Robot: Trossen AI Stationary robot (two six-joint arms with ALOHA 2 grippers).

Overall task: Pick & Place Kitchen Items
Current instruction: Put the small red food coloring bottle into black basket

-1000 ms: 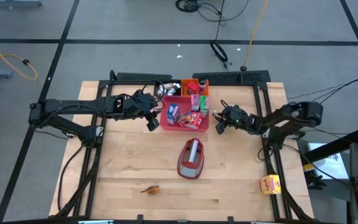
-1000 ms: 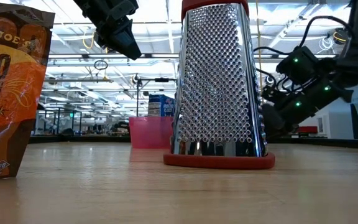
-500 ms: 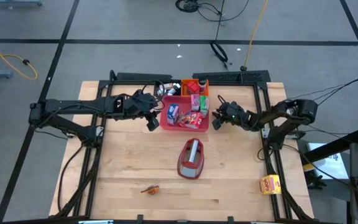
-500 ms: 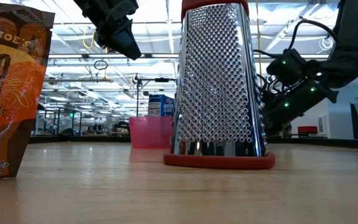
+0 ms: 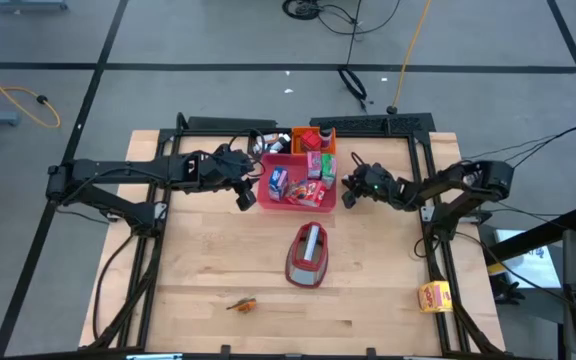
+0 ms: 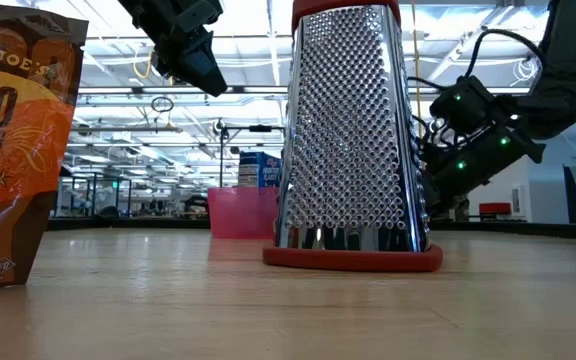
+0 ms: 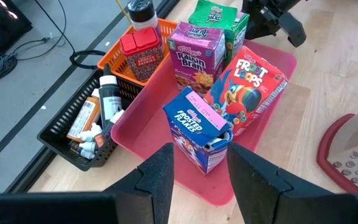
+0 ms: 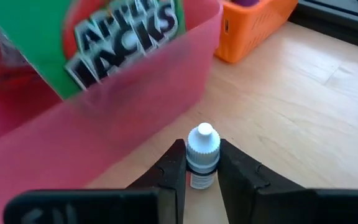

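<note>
A pink tray (image 5: 264,199) at the table's far middle holds cartons: a blue one (image 7: 201,127), a red one (image 7: 248,87), a purple one (image 7: 196,53) and a green one (image 7: 219,18). My left gripper (image 7: 197,177) hangs open above the tray's left side (image 5: 246,197), touching nothing. My right gripper (image 8: 202,149) is low beside the tray's right wall (image 5: 346,196), shut on a tiny white bottle (image 8: 203,144). A small orange-brown piece (image 5: 241,303) lies near the front edge. My right gripper pinches the tiny white bottle by its body below the cap (image 8: 201,177), one finger (image 8: 174,167) on each side. The fingers come slanting down from the table's right. The bottle is upright with its cap (image 8: 204,138) above the fingers; its foot is hidden between them.
A tall metal grater (image 5: 308,255) with a red base lies on the table in front of the tray. An orange basket (image 7: 160,65) and a black basket (image 7: 67,134) with small bottles stand behind the tray. A snack bag (image 6: 18,150) stands near the low camera.
My right arm has straightened up a little at the elbow, while its gripper stays low beside the tray's right wall.
</note>
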